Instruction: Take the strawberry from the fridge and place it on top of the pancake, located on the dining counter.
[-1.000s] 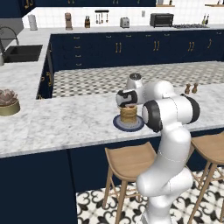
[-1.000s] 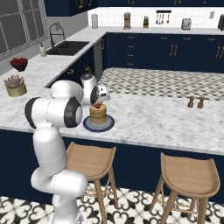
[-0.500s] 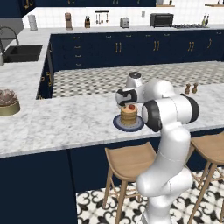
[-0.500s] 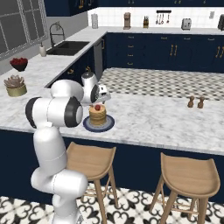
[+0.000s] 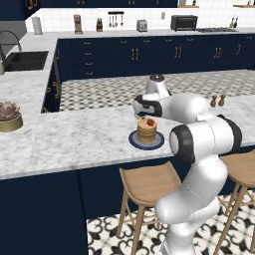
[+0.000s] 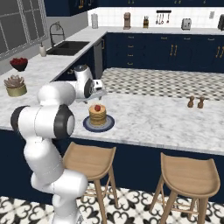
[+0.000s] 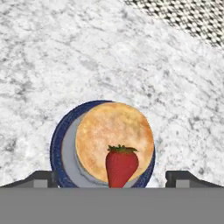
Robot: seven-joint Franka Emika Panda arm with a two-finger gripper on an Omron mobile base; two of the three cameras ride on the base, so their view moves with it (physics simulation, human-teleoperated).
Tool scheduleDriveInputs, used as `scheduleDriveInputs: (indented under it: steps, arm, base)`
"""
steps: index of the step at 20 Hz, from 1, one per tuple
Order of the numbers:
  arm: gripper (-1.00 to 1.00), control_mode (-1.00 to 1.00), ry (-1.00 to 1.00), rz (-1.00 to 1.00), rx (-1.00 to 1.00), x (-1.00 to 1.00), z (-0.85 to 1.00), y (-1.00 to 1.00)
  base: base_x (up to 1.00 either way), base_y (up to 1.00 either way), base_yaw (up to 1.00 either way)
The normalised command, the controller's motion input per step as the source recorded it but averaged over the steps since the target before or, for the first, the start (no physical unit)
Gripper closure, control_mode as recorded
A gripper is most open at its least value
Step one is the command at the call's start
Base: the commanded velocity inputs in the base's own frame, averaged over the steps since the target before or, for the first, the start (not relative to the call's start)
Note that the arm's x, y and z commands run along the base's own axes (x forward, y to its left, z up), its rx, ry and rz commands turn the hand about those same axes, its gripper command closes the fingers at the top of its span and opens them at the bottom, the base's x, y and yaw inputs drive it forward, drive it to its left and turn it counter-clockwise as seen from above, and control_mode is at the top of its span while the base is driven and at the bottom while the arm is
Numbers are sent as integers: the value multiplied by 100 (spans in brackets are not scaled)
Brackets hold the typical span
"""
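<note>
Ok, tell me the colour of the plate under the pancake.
Dark blue rim, grey centre; the plate shows best in the hand view.

dining counter (image 5: 74, 134) | plate (image 5: 134, 142) | potted plant (image 5: 9, 115) | shakers (image 5: 217, 101)

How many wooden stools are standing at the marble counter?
2. One stool stands below the plate of pancakes, partly behind the robot's arm; the other stool stands further right, under the counter. More may be out of frame.
</note>
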Motion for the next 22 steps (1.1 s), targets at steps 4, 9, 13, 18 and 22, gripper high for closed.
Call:
scheduleDriveInputs:
  steps: [4, 9, 13, 18, 22]
  arm:
    - [-100, -100, -1, 0, 0, -100, 11, 34]
    - [-100, -100, 0, 0, -7, -100, 0, 43]
    - [-100, -100, 0, 0, -9, -100, -1, 37]
    - [-100, -100, 0, 0, -11, -100, 0, 34]
    - [-100, -100, 0, 0, -7, -100, 0, 17]
  base:
    - [0, 0, 0]
    - [0, 0, 0]
    - [0, 0, 0]
    - [0, 0, 0]
    - [0, 0, 0]
